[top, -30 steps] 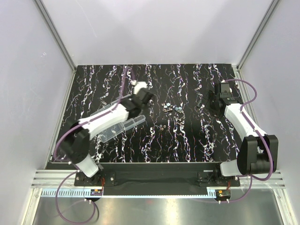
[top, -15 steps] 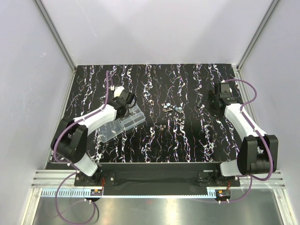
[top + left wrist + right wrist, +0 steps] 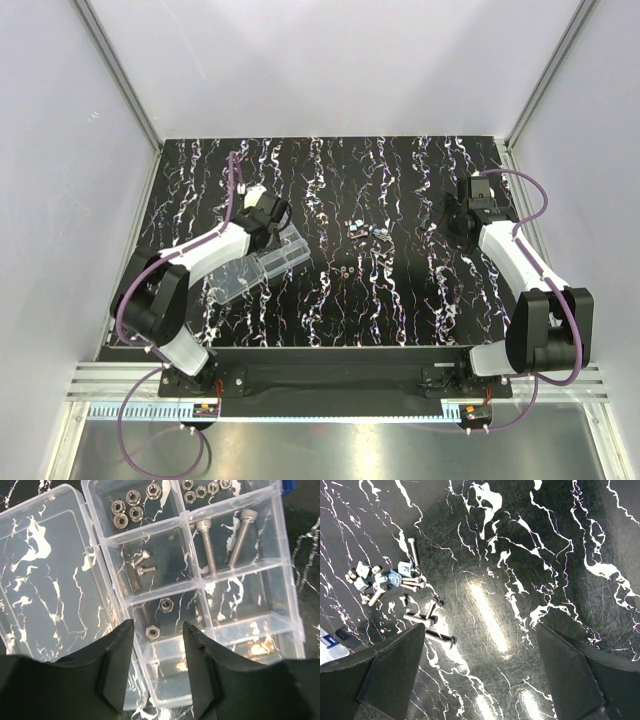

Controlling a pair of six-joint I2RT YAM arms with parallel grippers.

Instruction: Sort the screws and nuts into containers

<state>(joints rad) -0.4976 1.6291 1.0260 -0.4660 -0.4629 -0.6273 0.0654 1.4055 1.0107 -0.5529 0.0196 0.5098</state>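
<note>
Marbled tabletop [image 3: 400,300]; clear organiser box [image 3: 250,605] with nuts [image 3: 125,510] directly beneath spread left hand [image 3: 157,626].

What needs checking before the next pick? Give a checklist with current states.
1. Lid open flat beside the box: ok.
2. Left claw open and empty above the box: ok.
3. Right claw open and empty: ok.
4. Right claw lined up on a part: not ok. It is over bare table, and the pile lies off to one side.
5. Visible compartments unmixed: ok. Nuts, long screws and short screws sit apart.
6. Which kind the blue-grey pieces in the pile are: cannot tell.
</note>
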